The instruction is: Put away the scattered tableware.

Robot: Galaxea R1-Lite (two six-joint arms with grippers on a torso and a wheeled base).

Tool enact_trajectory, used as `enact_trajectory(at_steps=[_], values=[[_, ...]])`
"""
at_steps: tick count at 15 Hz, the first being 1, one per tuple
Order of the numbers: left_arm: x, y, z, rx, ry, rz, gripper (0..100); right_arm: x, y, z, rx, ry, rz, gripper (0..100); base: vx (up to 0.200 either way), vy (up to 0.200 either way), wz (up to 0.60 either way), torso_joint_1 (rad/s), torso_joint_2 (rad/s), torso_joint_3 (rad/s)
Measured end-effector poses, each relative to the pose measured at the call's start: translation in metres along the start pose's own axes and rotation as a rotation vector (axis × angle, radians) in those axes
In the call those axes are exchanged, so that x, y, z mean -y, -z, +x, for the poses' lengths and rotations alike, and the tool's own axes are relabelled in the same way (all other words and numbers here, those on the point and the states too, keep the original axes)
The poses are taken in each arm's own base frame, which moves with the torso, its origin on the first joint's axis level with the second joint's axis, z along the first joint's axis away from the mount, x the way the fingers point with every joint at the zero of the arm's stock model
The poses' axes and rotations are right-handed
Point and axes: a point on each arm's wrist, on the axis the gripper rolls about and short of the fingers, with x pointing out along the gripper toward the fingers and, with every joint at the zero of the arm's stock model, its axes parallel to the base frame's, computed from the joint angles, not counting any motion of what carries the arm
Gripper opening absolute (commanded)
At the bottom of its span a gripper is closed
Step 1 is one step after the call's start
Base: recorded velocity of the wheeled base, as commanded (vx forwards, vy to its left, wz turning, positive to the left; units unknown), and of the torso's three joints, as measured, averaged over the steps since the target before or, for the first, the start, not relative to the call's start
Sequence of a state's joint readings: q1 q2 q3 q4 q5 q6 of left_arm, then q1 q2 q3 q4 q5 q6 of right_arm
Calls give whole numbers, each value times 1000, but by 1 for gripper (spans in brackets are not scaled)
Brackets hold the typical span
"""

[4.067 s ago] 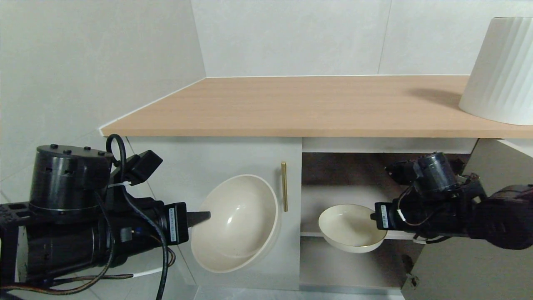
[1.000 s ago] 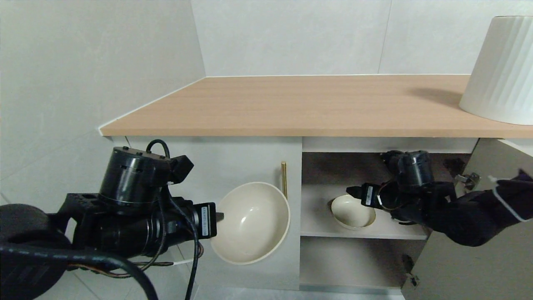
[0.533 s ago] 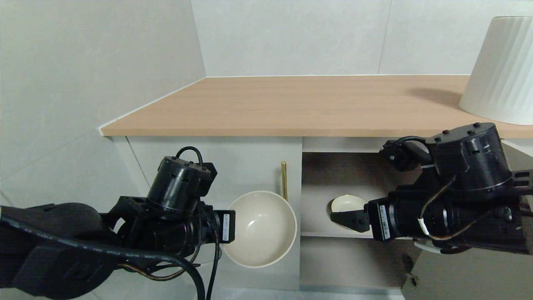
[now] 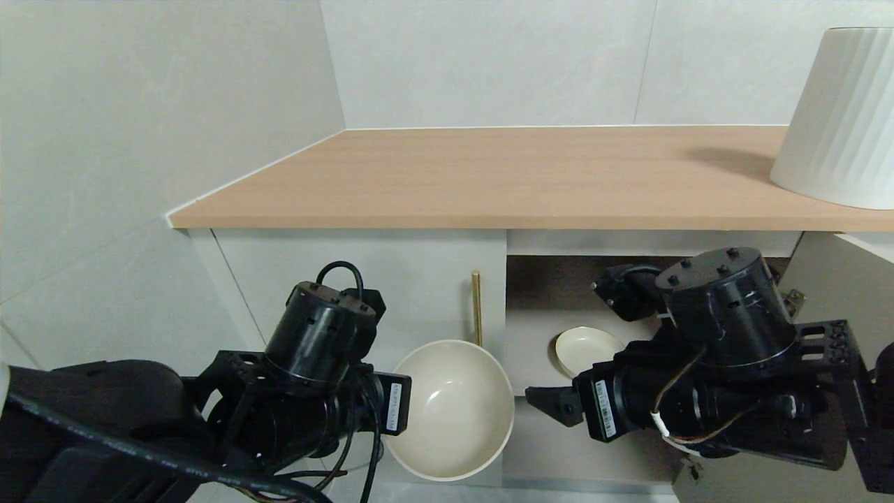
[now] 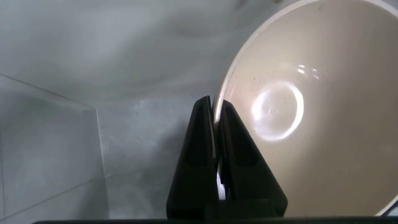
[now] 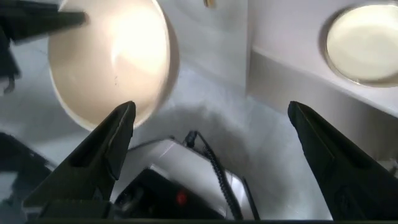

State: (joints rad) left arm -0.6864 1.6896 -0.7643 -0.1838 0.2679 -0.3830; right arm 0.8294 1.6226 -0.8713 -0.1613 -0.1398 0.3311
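Left tool (image 5: 214,107) is clamped on the rim of the large cream bowl (image 4: 450,409), one finger inside the wall and one outside. The bowl hangs tipped, mouth toward us, low in front of the closed cabinet door (image 4: 363,293) and just beside its brass handle (image 4: 475,307). Right tool (image 6: 208,118) is spread wide and carries nothing, in front of the open compartment and a little below the shelf (image 4: 531,370). A small cream bowl (image 4: 585,347) sits on that shelf, apart from both tools. We judge the large bowl stiff and glossy, probably glazed. That would make it slick under the pads and likely to chip if its rim strikes the handle or the shelf edge. We cannot tell its weight, but a single rim pinch carries all of it to one side, so we expect it to want to pivot in the grip. The best hold is deep on the wall, not on the lip alone. It should go onto the shelf base first, slowly, and clear of the small bowl.
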Motion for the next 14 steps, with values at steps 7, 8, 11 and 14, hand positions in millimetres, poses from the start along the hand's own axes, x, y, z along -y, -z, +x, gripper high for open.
enact_trajectory(at_steps=[7, 8, 11, 14], values=[[10, 5, -6, -1, 36, 29, 0, -12, 14, 23, -33, 13, -22, 100, 0, 0, 0, 0, 0, 0], [11, 6, -6, -2, 39, 32, 0, -13, 12, 26, -9, 20, -18, 100, 0, 0, 0, 0, 0, 0], [12, 7, -7, 7, 48, 34, 0, -12, 16, 35, -11, 46, -21, 100, 0, 0, 0, 0, 0, 0], [13, 7, -8, 7, 50, 35, 0, -12, 18, 37, -18, 50, -23, 0, 0, 0, 0, 0, 0, 0]])
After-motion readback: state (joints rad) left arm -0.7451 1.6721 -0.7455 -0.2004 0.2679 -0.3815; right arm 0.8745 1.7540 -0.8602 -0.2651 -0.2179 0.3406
